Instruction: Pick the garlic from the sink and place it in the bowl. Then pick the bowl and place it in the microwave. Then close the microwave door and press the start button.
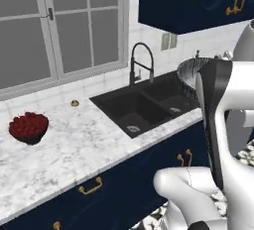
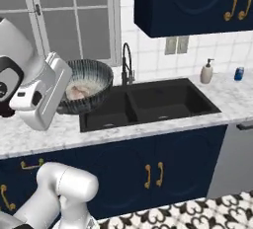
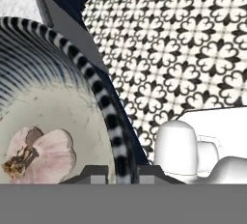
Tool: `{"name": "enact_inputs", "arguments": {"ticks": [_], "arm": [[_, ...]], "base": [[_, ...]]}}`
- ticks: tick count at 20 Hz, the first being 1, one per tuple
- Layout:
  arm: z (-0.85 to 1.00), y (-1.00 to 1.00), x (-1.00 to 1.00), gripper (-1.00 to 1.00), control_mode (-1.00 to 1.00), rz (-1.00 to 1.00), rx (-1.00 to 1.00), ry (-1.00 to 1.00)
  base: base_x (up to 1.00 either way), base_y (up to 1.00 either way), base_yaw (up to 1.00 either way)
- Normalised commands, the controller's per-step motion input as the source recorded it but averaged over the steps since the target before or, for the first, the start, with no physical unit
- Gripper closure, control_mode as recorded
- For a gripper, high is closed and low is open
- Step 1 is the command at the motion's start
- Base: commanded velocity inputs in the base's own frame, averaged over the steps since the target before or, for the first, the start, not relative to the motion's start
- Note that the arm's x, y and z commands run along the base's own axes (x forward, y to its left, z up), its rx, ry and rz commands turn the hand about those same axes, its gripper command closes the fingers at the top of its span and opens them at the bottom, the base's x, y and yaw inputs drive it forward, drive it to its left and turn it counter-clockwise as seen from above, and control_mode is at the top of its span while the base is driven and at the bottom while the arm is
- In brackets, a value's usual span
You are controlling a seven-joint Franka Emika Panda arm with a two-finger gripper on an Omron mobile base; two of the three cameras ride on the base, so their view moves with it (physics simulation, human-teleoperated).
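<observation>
Black double sink (image 1: 144,106) is my anchor here. From the left base view, the bowl (image 1: 191,73) sits up in the air just right of the sink, half hidden behind the arm, and a smaller bowl of red fruit (image 1: 29,127) is on the marble counter (image 1: 74,149) well left of it.

Right base view: bowl (image 2: 86,86) hangs tilted over the sink's left edge, garlic (image 2: 76,93) lying inside.

Hand view: gripper (image 3: 121,172) is pinched on the bowl's striped rim (image 3: 103,102), one fingertip either side, and the garlic (image 3: 41,155) rests on the pale inside, patterned floor tiles (image 3: 183,49) beyond.
</observation>
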Motion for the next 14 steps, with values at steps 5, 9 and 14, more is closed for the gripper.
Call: {"name": "enact_inputs", "arguments": {"ticks": [5,9,14], "arm": [[0.0,0.0,0.0,1.0,1.0,0.0,0.0,0.0],[0.0,0.0,0.0,1.0,1.0,0.0,0.0,0.0],[0.0,0.0,0.0,1.0,1.0,0.0,0.0,0.0]], "base": [[0.0,0.0,-1.0],[0.0,0.0,-1.0],[0.0,0.0,-1.0]]}}
